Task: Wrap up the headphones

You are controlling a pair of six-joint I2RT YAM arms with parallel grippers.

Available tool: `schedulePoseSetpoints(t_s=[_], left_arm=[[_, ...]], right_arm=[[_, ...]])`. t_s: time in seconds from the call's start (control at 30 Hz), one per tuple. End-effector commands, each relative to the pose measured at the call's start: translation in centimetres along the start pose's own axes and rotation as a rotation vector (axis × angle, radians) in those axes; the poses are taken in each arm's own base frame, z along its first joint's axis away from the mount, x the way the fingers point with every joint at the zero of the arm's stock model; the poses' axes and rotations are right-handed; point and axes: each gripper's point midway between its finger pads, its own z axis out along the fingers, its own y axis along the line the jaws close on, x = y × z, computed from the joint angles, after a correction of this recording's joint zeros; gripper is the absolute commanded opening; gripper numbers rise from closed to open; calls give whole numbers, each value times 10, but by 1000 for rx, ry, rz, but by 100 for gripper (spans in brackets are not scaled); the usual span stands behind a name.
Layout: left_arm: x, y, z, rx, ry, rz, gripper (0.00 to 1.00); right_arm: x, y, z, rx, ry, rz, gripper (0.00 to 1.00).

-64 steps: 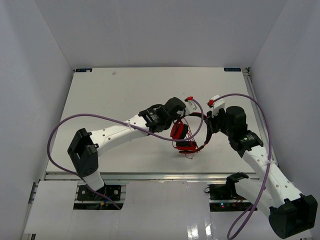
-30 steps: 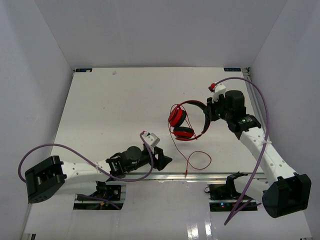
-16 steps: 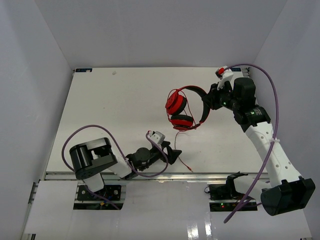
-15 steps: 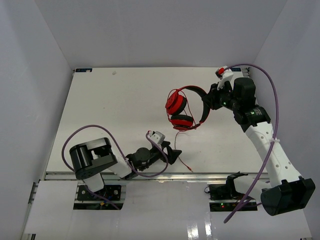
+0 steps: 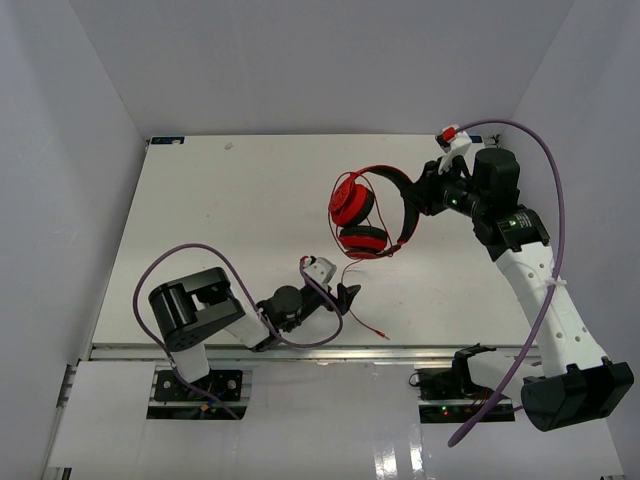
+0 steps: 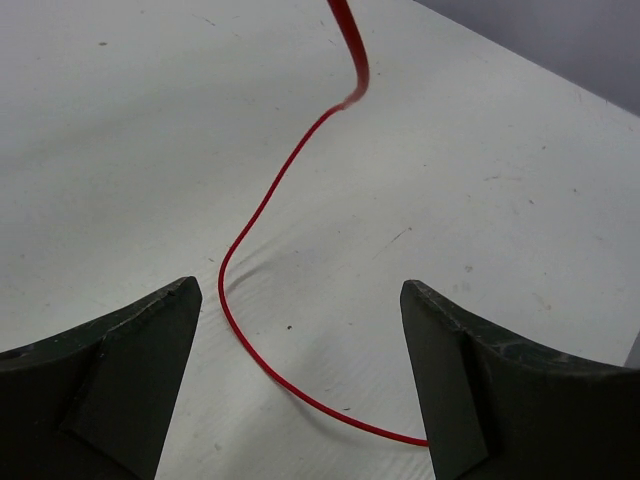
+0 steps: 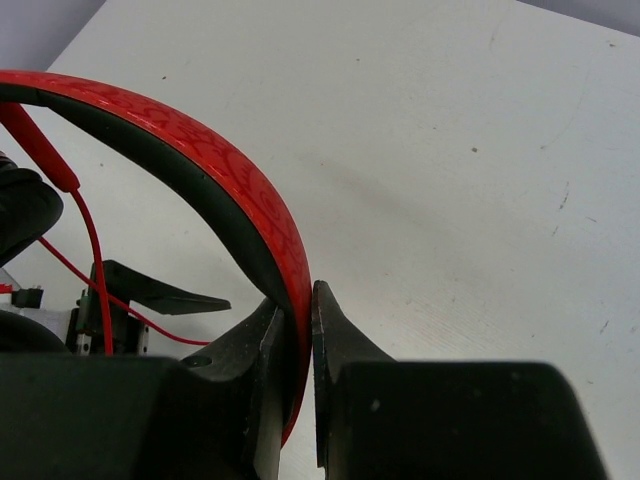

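The red headphones (image 5: 362, 215) hang in the air over the right middle of the table. My right gripper (image 5: 418, 200) is shut on their patterned red headband (image 7: 245, 195), with the black inner band against one finger. Their thin red cable (image 5: 358, 300) drops from the ear cups and trails on the table near the front edge. My left gripper (image 5: 345, 298) is low at the front centre, open, with the cable (image 6: 262, 350) lying on the table between its fingers, not gripped.
The white table (image 5: 230, 220) has side walls left, right and behind. The thick purple robot cables (image 5: 540, 190) loop above the right arm and beside the left arm base (image 5: 195, 310). The table's front edge rail is just in front of my left gripper.
My right gripper has lifted the headphones up and back, with the cable still slack. My left arm left the headphones, swung to the front edge and now sits open around the trailing cable.
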Motion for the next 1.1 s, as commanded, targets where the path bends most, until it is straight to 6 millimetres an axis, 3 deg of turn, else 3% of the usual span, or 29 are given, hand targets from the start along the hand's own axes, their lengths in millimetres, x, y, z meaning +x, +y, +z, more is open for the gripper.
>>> schedulePoseSetpoints(t_s=[0.0,0.3,0.53,0.63,0.77,1.0,1.07], left_arm=[[-64,-17,16,177,-247,48,89],[-32,-2,41,222,-135,61,87],[-18,9,44,195,-95,33,83],[-12,9,43,211,-69,23,70],[-10,9,40,212,-62,18,37],[-10,3,39,259,-53,-4,1],[-11,-2,38,286,-49,-13,0]], right_arm=[[-46,24,-15,-83,-116,8,8],[-65,37,-27,-121,-150,-5,8],[-74,45,-35,-141,-172,-13,8],[-76,45,-36,-141,-177,-16,8],[-78,47,-37,-149,-180,-15,8],[-82,50,-40,-155,-188,-17,8],[-83,49,-41,-152,-191,-17,8]])
